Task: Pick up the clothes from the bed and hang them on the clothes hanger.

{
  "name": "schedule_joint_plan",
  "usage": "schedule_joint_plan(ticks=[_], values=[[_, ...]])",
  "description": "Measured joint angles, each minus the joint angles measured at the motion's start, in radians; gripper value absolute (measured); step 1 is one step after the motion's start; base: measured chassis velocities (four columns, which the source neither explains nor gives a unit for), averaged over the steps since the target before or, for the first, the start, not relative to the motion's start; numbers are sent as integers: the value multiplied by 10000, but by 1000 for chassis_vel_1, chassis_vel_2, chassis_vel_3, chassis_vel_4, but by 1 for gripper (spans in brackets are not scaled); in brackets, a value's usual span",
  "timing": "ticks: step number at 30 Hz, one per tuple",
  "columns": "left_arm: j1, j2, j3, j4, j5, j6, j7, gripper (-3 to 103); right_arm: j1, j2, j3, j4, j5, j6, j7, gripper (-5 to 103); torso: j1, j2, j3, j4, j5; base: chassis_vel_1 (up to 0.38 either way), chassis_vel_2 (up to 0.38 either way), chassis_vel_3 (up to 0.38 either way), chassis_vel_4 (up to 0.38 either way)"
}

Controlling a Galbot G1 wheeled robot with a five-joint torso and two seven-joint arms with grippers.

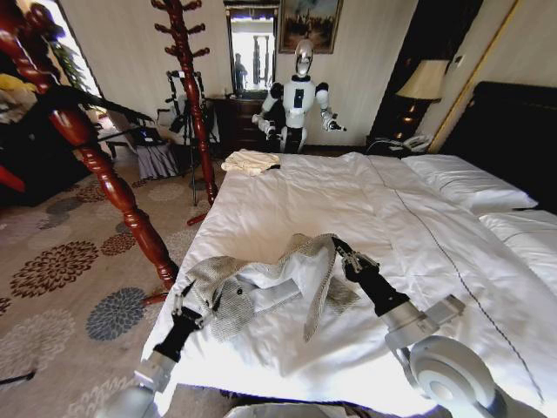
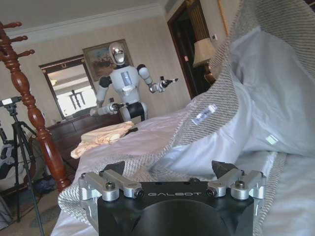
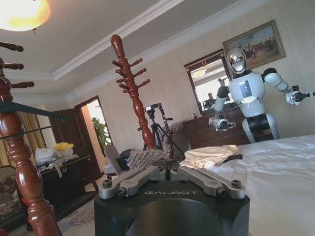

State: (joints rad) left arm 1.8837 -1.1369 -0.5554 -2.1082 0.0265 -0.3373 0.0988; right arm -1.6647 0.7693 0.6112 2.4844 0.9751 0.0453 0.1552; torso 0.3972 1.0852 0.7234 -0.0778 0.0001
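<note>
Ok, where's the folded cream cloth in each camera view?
Head view: cream cloth on the bed's far corner, before the white robot.
Left wrist view: cloth beyond the jacket, before that robot.
Right wrist view: cloth on the bed edge, near that robot.
Shared landmark: the white robot.

Both black-and-silver arms reach up from the lower frame, left gripper (image 1: 184, 306) spread open, right gripper (image 1: 345, 255) pinched closed.

Jacket (image 1: 228, 292): rough grey knitted cloth, smooth pale lining. Bed (image 1: 287, 200): matt white cloth. Coat stand (image 1: 104, 174): glossy turned reddish wood.
</note>
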Motion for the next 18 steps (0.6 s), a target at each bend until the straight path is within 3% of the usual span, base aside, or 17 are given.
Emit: schedule_joint_plan(ticks=[2, 7, 18], values=[[33, -175, 139, 383, 290, -315, -140, 100, 0, 0, -8, -3, -16, -9, -1, 0, 0, 0, 0, 0, -1, 0, 0, 0, 0], [-287, -367, 291, 693, 489, -332, -255, 100, -35, 24, -14, -5, -61, -10, -1, 0, 0, 0, 0, -2, 0, 0, 0, 0, 0], [-1405, -655, 378, 1318, 724, 129, -573, 101, -170, -10, 53, 67, -167, -10, -1, 0, 1, 0, 0, -2, -1, 0, 0, 0, 0]])
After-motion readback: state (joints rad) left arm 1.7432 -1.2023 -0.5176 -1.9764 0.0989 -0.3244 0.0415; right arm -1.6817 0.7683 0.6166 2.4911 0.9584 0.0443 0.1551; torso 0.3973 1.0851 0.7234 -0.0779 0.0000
